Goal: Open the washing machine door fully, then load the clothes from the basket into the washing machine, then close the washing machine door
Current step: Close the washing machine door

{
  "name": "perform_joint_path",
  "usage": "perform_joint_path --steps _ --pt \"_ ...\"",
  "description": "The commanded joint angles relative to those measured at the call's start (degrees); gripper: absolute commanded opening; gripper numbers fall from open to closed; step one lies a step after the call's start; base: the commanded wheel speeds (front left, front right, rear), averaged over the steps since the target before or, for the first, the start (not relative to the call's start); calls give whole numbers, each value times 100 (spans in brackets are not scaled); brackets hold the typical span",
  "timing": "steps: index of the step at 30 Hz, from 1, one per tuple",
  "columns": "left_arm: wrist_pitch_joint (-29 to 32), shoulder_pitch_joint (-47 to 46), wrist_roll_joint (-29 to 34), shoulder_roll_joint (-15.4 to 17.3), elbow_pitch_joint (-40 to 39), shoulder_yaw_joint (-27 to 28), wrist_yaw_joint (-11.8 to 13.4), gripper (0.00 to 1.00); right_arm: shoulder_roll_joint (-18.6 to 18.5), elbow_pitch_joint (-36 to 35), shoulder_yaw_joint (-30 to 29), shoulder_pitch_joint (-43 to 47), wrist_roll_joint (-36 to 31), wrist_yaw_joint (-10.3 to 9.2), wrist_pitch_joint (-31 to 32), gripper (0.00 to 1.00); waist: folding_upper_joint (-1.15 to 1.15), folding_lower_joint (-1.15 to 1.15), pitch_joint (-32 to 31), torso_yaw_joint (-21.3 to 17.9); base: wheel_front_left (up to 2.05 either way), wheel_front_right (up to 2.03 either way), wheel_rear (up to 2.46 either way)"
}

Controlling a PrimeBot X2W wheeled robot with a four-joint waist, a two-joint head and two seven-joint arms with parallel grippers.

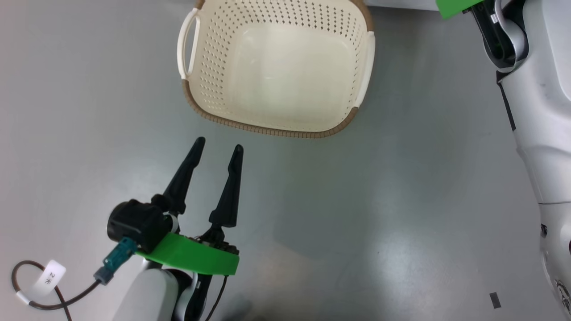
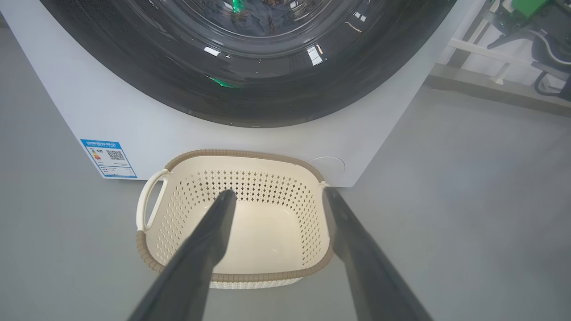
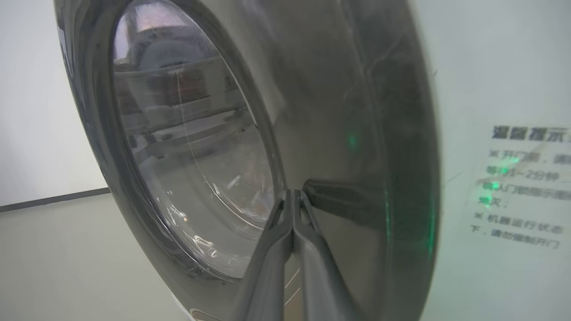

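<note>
Nearest my head camera, at the lower left, sits the left gripper [image 1: 219, 145], its two dark fingers spread wide with nothing between them (a dark cable [image 1: 26, 298] with a white tag loops off to its left). Just beyond the fingertips, on the grey floor [image 1: 401, 200], stands the basket [image 1: 267, 130], upright, its pale bottom in plain view. At the far right edge I see a pale forearm [image 1: 544, 111] reaching up out of the picture.

From the left wrist, going left to right, a blue sticker [image 2: 108, 158] marks the lower corner of the washing machine [image 2: 147, 120]. The basket stands just in front of the machine's white face, and the black door [image 2: 250, 102] curves above it, looking shut against the front.

From the right wrist, the door's glass window [image 3: 187, 147] bulges on the left. The right gripper [image 3: 292, 192] is pressed closed on nothing, its tips right at the glossy black ring beside the window. I cannot tell whether they touch it. A printed notice [image 3: 526, 187] is stuck to the white panel on the right.
</note>
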Motion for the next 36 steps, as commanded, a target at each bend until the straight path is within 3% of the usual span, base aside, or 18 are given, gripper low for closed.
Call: perform_joint_path --steps 1,14,36 --pt "-36 0 -48 108 -97 205 31 100 57 -203 -6 51 91 -62 -24 0 0 0 -64 -29 0 0 0" --pt "-36 173 51 108 -40 403 -7 100 -121 -829 571 1101 994 -62 -25 0 0 0 -635 -233 0 0 0" --pt "-36 614 467 108 117 935 -176 100 -58 -1327 487 3094 1281 -62 -25 0 0 0 -1914 -766 0 0 0"
